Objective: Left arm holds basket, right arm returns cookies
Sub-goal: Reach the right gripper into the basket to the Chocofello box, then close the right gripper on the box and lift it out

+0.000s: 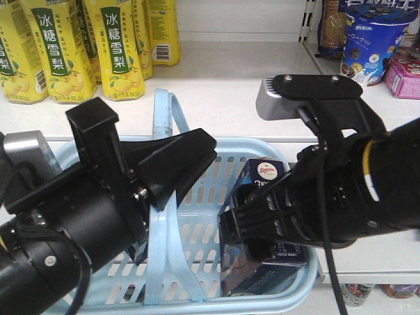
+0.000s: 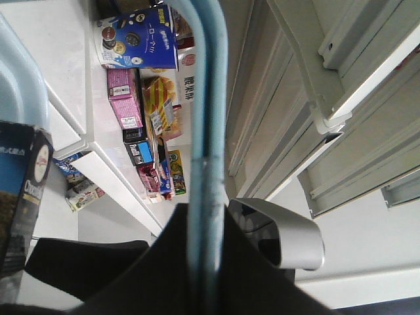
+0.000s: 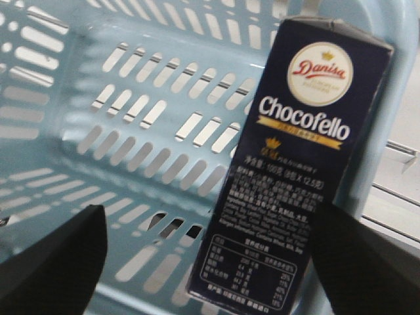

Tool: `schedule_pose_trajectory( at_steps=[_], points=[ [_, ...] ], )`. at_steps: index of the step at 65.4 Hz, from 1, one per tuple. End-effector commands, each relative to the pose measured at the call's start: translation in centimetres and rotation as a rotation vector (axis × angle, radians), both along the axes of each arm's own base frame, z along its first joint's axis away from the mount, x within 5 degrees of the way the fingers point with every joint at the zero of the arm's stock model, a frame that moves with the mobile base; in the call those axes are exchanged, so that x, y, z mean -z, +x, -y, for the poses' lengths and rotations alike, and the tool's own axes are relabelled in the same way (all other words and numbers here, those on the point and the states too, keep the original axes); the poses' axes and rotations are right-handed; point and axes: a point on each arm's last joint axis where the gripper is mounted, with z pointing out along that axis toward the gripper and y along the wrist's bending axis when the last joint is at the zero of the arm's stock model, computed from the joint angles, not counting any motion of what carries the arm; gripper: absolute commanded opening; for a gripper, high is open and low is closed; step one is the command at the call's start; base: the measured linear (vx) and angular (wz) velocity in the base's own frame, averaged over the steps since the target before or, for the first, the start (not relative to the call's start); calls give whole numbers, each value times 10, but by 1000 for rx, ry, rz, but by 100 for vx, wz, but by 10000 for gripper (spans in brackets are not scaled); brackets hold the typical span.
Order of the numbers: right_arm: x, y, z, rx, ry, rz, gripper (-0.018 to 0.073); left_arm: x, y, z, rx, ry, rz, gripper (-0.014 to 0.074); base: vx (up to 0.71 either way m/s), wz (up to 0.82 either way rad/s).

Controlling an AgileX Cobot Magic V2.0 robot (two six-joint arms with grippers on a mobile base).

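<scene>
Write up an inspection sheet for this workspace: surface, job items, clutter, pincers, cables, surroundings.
Surface: white shelf, stocked along the back.
Job's things: blue basket in front of the shelf; cookie box upright inside it, near the wall.
Clutter: yellow bottles, round blue tub and pink box on the shelf.
Grippers: left pincer open around a basket handle; right pincer open around the cookie box, not clamped.
Cables: black cable hanging off the right arm; more looped on the left arm.
Surroundings: shop shelving, snack packs on lower shelves, metal rails.
</scene>
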Motion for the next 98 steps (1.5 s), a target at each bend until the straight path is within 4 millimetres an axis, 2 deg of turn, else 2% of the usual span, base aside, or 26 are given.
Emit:
schedule_pose_trajectory(
  at_steps=[1,22,66,81,98],
  points=[
    [-13,5,1,30,49,92,582,-23,-1,-7,-42,-76,101,-8,0,0],
    [-12,11,0,66,45,119,582,-23,-1,-7,-42,-76,101,-8,0,0],
    [12,29,-23,59,-22,75,569,-23,-1,-7,-42,-76,101,-8,0,0],
    [16,31,-23,67,-53,67,438,-23,-1,-7,-42,-76,101,-8,0,0],
    [14,30,-20,70,-57,71,185,-23,-1,-7,-42,-76,101,-8,0,0]
  ],
)
